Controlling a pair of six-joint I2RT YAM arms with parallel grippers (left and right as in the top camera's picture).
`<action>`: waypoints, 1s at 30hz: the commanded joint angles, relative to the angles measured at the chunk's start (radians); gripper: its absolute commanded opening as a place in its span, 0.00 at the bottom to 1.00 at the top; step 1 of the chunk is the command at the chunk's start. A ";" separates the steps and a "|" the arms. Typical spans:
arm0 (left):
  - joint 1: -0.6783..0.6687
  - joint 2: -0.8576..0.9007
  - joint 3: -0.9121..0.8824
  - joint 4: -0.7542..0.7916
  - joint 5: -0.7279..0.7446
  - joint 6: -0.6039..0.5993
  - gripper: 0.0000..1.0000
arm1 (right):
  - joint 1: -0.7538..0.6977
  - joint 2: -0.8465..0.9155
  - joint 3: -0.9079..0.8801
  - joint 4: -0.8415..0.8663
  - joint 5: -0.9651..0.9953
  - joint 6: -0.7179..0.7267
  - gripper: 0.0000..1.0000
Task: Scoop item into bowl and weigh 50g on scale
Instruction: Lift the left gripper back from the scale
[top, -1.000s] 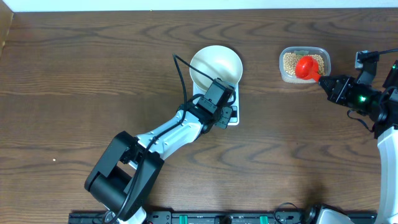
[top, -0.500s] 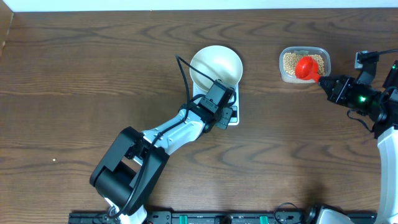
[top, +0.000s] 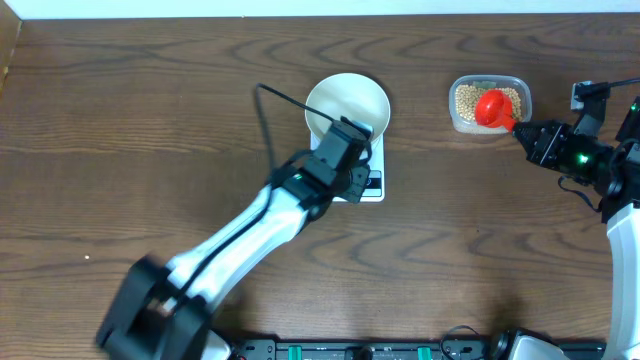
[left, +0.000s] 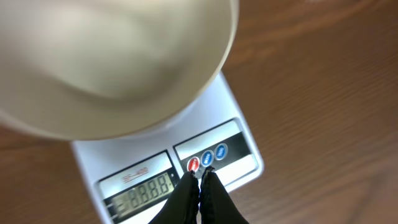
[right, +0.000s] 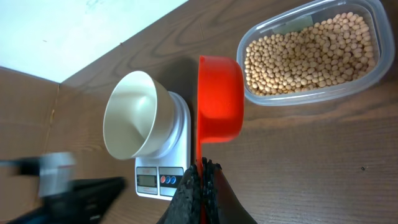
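The white bowl (top: 347, 103) stands empty on the white scale (top: 372, 187); both also show in the left wrist view, bowl (left: 112, 62) and scale (left: 155, 168), whose display reads all eights. My left gripper (left: 200, 174) is shut and empty, its tips well above the scale's buttons. My right gripper (right: 201, 165) is shut on the handle of a red scoop (right: 219, 99), held above the clear tub (right: 311, 56) of tan beans (right: 305, 53). In the overhead view the scoop (top: 494, 107) hangs over the tub (top: 489, 104).
The dark wood table (top: 150, 120) extends wide to the left. A white wall edge runs along the back (top: 300, 8). The left arm (top: 240, 235) reaches diagonally from the front left to the scale.
The left arm's base and elbow swung left and the arm stretched out; its gripper shifted slightly up toward the bowl. The right arm with the scoop has not moved.
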 joint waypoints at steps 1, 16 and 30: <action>0.005 -0.132 -0.001 -0.034 -0.010 0.014 0.07 | -0.003 -0.008 0.017 0.004 -0.006 -0.018 0.01; 0.082 -0.251 -0.001 0.048 -0.312 0.017 0.07 | -0.003 -0.008 0.017 0.203 0.068 0.041 0.01; 0.279 -0.224 -0.001 0.032 -0.129 0.121 0.08 | -0.003 -0.008 0.017 0.236 0.178 0.069 0.01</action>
